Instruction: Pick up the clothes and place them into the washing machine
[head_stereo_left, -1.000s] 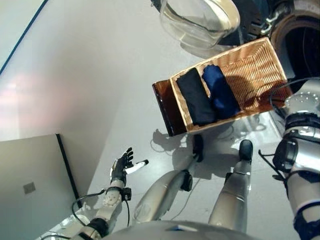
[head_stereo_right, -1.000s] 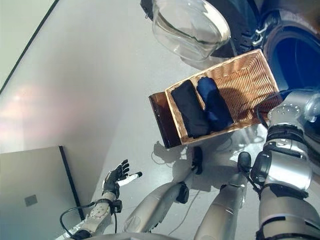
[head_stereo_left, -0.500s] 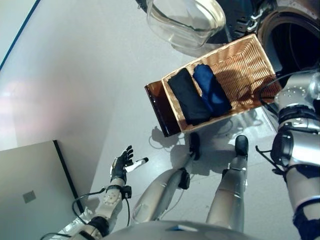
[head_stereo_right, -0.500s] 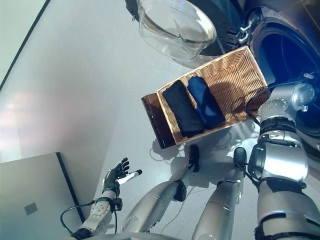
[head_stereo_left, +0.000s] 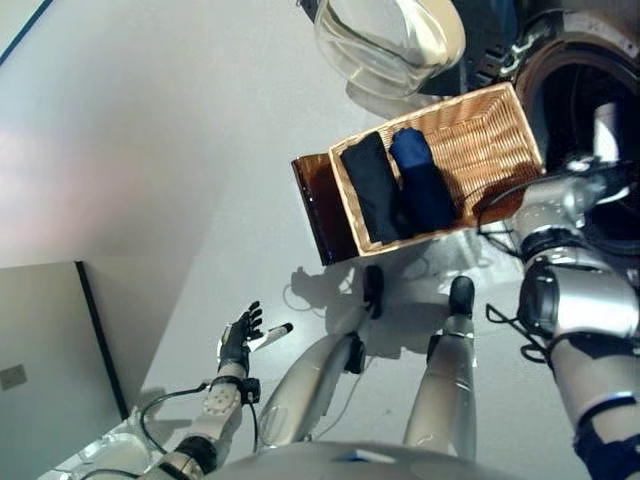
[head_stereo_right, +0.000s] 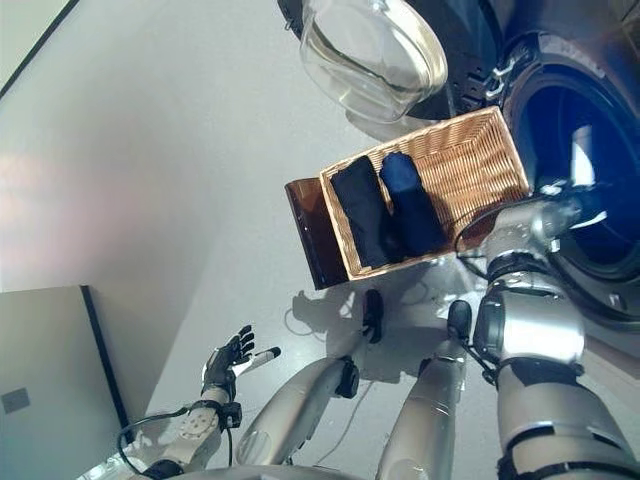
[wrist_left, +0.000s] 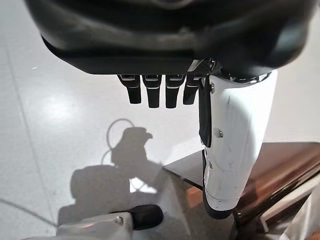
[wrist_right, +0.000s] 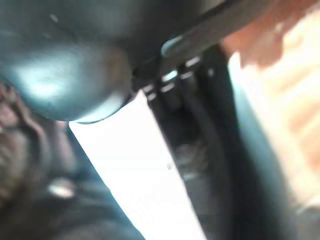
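A black folded garment (head_stereo_left: 377, 193) and a navy blue one (head_stereo_left: 422, 180) lie side by side in the left end of the wicker basket (head_stereo_left: 495, 125). The basket rests on the dark brown box (head_stereo_left: 312, 205) beside the washing machine's open drum (head_stereo_right: 590, 110). My right arm (head_stereo_right: 530, 222) reaches past the basket's right end into the drum. My right hand (wrist_right: 145, 170) shows there with its white thumb straight against the dark drum wall, holding nothing I can make out. My left hand (head_stereo_left: 240, 337) hangs open and empty low over the floor, far from the basket.
The machine's round glass door (head_stereo_left: 390, 40) stands swung open above the basket. A pale flat panel with a dark edge (head_stereo_left: 40, 350) lies at the lower left. Grey floor (head_stereo_left: 180, 130) spreads to the left of the box.
The camera has shifted. My right arm has reached down past the basket's right end toward the drum. The clothes and my left hand have stayed as they were.
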